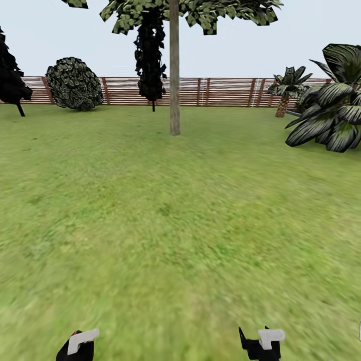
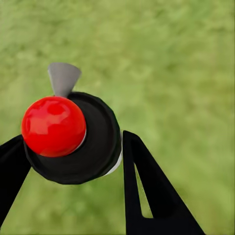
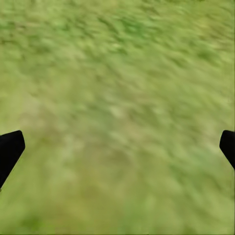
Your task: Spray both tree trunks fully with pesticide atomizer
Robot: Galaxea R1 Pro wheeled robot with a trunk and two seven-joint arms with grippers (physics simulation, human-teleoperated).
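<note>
Grass (image 1: 180,225) spreads under me in every direction, a green lawn running out to a brown slat fence (image 1: 220,91). Nearest, at my seven o'clock, my left gripper (image 2: 73,161) has its black fingers (image 2: 147,191) pinching the atomizer (image 2: 73,137), whose round black cap carries a red ball and a grey nozzle; in the head view only a bit of its red ball shows at the bottom edge (image 1: 82,340). At five o'clock my right gripper (image 3: 117,147) holds nothing, its two fingers (image 3: 10,149) spread wide over bare lawn.

Farther out at twelve o'clock stands one tree (image 1: 174,10), its straight grey-tan trunk (image 1: 174,75) rising from the grass to blocky green leaves. Just behind it, a dark-leaved tree (image 1: 149,55). At eleven o'clock a round bush (image 1: 74,83) sits against the fence. At two o'clock a large striped-leaf plant (image 1: 333,113), with a short palm (image 1: 286,93) beyond it.
</note>
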